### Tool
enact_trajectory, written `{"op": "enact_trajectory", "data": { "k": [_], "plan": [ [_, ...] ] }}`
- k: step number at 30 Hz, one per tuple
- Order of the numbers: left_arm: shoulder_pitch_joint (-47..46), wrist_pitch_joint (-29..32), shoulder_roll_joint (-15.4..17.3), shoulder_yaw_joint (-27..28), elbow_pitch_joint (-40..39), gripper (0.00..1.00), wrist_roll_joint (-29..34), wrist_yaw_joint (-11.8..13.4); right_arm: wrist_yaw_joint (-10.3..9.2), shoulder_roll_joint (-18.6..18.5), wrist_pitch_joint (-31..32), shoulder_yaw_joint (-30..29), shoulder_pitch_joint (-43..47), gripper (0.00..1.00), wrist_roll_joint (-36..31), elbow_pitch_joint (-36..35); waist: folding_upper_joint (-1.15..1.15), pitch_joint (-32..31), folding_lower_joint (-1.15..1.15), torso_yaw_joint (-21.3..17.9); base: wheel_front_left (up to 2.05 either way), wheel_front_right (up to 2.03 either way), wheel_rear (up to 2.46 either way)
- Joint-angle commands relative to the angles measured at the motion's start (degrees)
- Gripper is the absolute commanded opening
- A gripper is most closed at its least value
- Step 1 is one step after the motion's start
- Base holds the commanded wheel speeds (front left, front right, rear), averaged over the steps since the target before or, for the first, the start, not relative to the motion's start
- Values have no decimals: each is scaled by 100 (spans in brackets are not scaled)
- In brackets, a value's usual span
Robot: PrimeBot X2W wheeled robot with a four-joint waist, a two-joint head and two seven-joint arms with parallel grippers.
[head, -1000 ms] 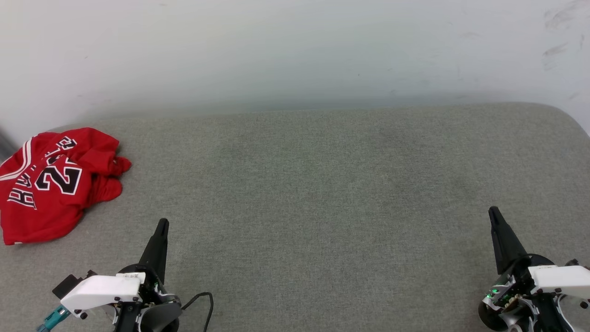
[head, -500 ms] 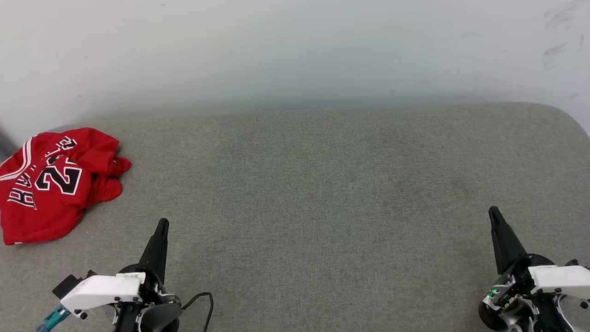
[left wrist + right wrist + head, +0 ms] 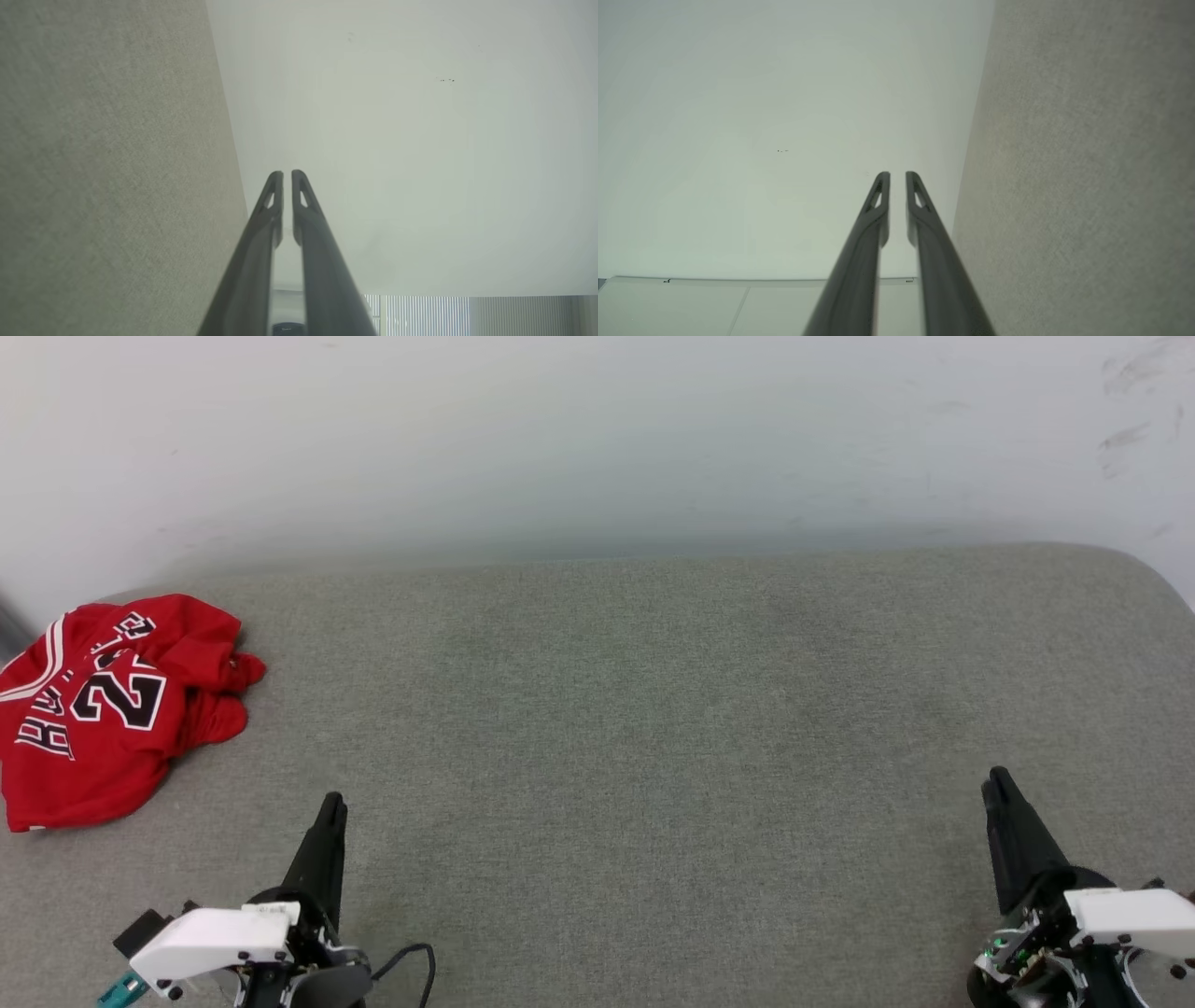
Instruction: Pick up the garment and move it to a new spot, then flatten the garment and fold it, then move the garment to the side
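Note:
The garment [image 3: 103,709], a red jersey with black white-outlined lettering and the number 23, lies crumpled at the far left of the grey padded surface [image 3: 635,728]. My left gripper [image 3: 333,800] is low at the near left, to the right of the garment and nearer to me, and apart from it. Its fingers are slightly open with nothing between them, tips almost touching in the left wrist view [image 3: 287,173]. My right gripper [image 3: 997,775] is at the near right, far from the garment, also slightly open and empty, as the right wrist view [image 3: 897,175] shows.
A pale wall [image 3: 560,439] rises behind the surface's far edge. The surface's far right corner [image 3: 1148,569] is rounded. A black cable [image 3: 415,961] loops beside my left wrist. The wide grey stretch between the grippers is bare fabric.
Both grippers have drawn back slightly toward the bottom of the head view. The garment has not moved.

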Motion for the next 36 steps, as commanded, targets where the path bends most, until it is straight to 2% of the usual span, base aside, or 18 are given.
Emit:
{"op": "enact_trajectory", "data": {
  "k": [1,12,18,27,36],
  "plan": [
    [21,-8,-2,-4,8,100,7,0,0,1,-8,7,17,100,-4,17,0,1,0,0,0,0,0],
    [259,-279,-10,-21,-70,100,239,-1,-1,4,-275,136,210,100,-241,-63,0,8,0,-2,0,0,0],
    [346,-441,-8,29,-87,100,449,-2,-1,4,-437,212,241,100,-604,-147,0,7,0,-6,0,0,0],
    [409,-639,-6,279,-187,100,960,-4,-1,4,-636,146,249,100,-1537,-305,0,9,0,0,0,0,0],
    [378,-843,-3,736,-504,100,2017,64,-1,4,-842,136,211,100,-3110,-707,0,14,0,7,0,0,0]
  ]
}}
